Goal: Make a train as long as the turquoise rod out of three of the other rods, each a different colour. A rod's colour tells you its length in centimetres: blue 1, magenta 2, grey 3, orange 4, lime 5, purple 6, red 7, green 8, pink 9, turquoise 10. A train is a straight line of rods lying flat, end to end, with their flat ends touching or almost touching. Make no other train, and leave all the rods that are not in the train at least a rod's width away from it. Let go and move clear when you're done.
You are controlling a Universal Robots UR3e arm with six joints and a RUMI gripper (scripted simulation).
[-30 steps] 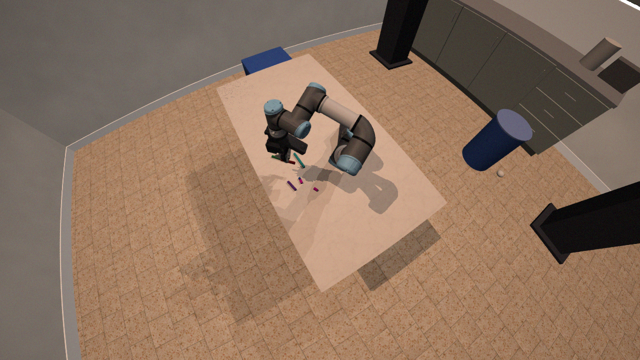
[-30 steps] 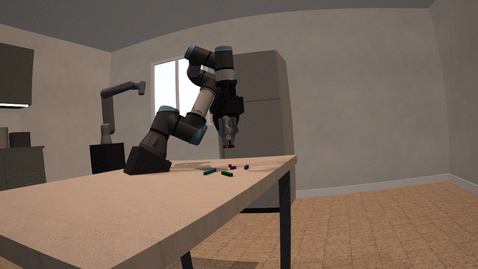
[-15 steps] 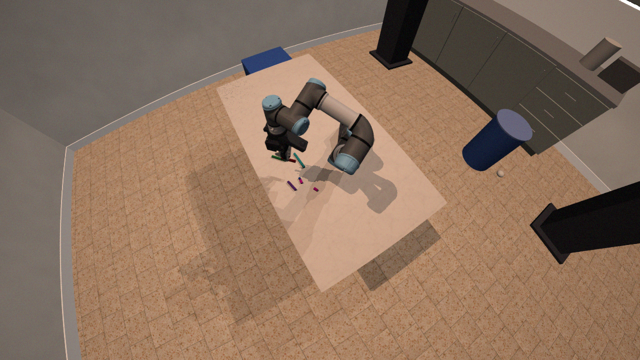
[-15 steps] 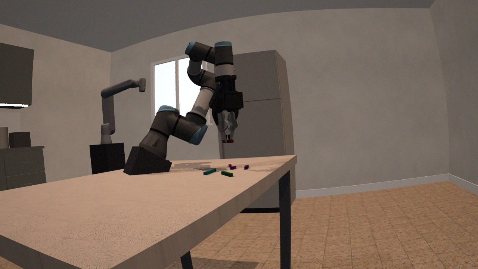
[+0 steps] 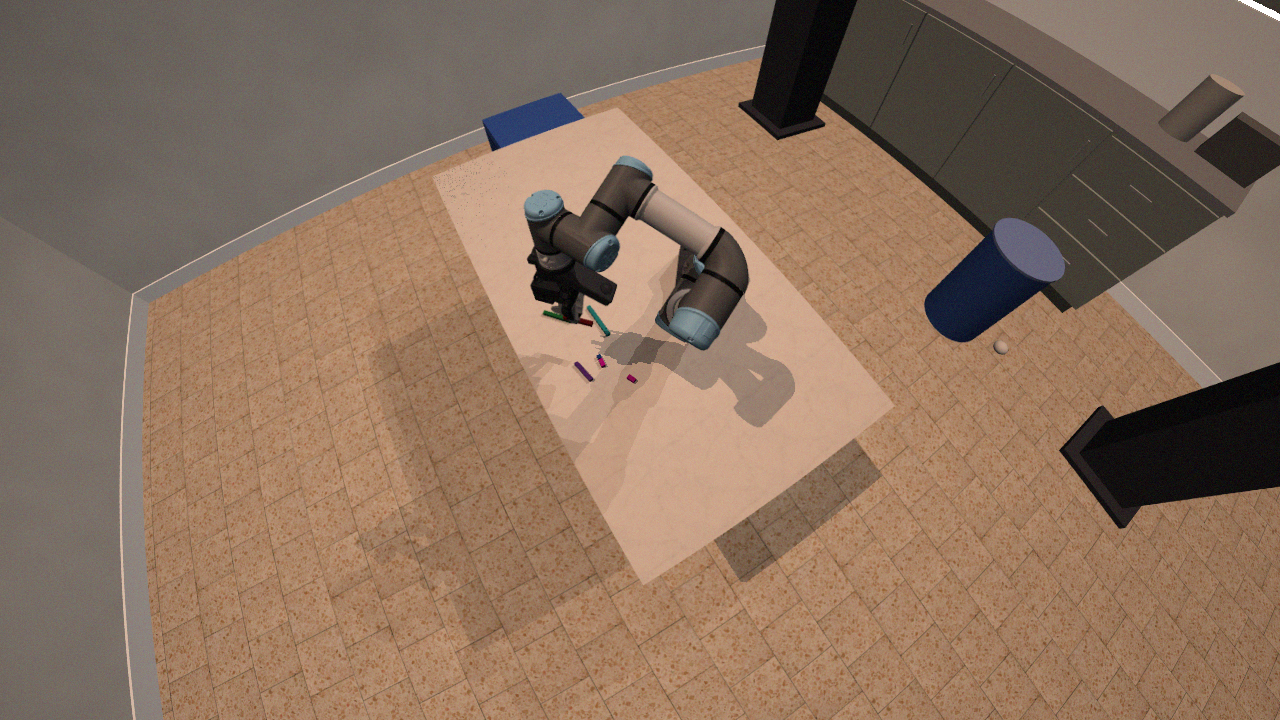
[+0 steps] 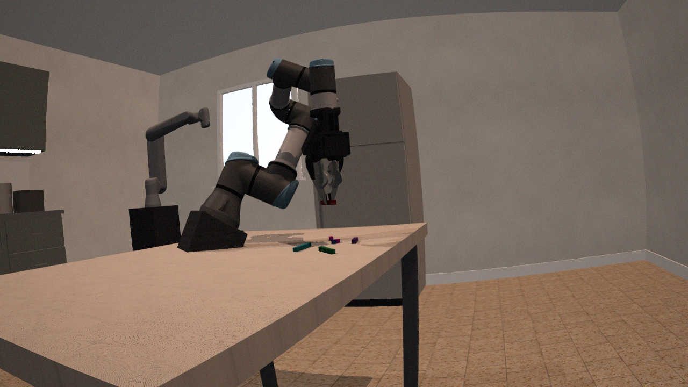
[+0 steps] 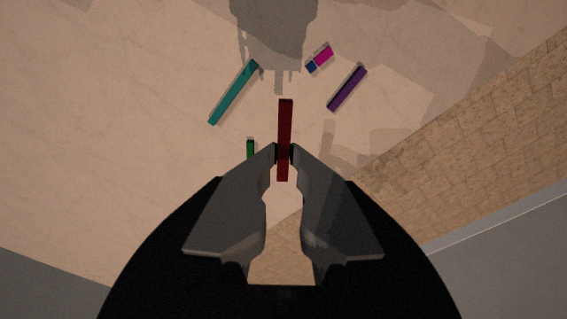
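Tabletop matt, pale (faintly veined); end effector fingers smooth, metal-looking.

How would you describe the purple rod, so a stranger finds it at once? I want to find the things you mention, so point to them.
On the pale table [image 5: 716,465] [image 6: 192,288], rods lie near one long edge. The purple rod [image 5: 583,371] [image 6: 354,239] [image 7: 347,89] lies beside the end-to-end blue-magenta pair, longer than both together.

Red rod clamped in gripper, mid-frame.
Turquoise upper left; blue and magenta end to end, top right of center; purple below right of them; green left of red, partly hidden by the finger.
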